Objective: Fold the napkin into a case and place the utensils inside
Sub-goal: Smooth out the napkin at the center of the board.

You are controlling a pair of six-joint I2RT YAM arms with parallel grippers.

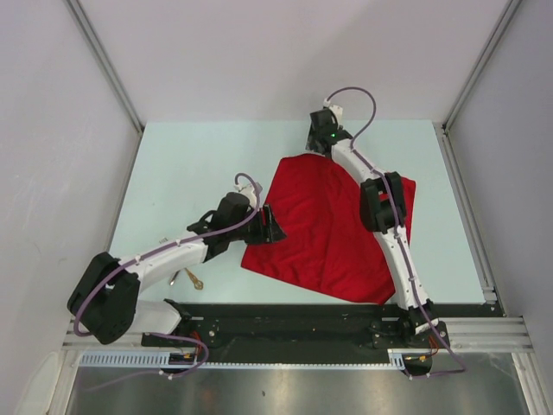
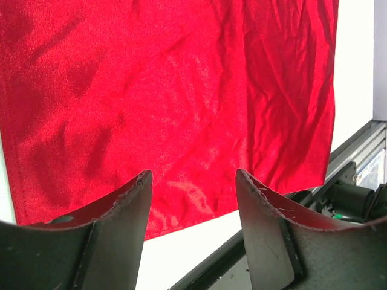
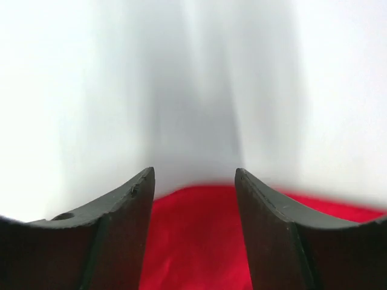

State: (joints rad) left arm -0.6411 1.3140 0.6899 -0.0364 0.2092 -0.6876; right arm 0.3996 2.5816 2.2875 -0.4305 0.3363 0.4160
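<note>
— Where's the napkin [image 1: 320, 229]?
— Wrinkled on the worktop [image 1: 190, 164]. The left pincer [image 1: 275, 226] is spread at its left edge, the right pincer [image 1: 316, 143] spread at its far corner. A gold utensil [image 1: 193, 278] lies beside the left arm.

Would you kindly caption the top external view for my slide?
Red napkin lying wrinkled, left claw at its left edge, right claw at its far corner; utensils near the left arm.
</note>
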